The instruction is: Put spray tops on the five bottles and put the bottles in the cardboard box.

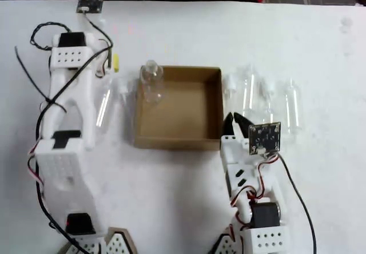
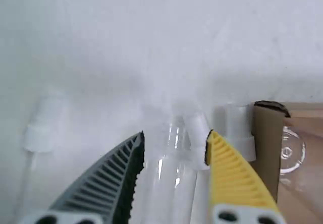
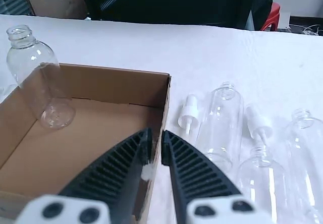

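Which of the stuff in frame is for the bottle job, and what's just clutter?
Job: brown cardboard box; clear plastic bottle leaning in its corner; clear plastic bottles lying beside it; white plastic spray tops.
Clutter: red chair beyond the table.

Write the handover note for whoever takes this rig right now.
Left gripper: open, above a lying bottle left of the cardboard box.
Right gripper: at the box's near right corner.
Things: one topless bottle stands in the box's far left corner. Three more bottles lie right of the box among loose spray tops.
Done: no top fitted yet.
Left: fit all five tops, including the boxed bottle's, then box the other four.
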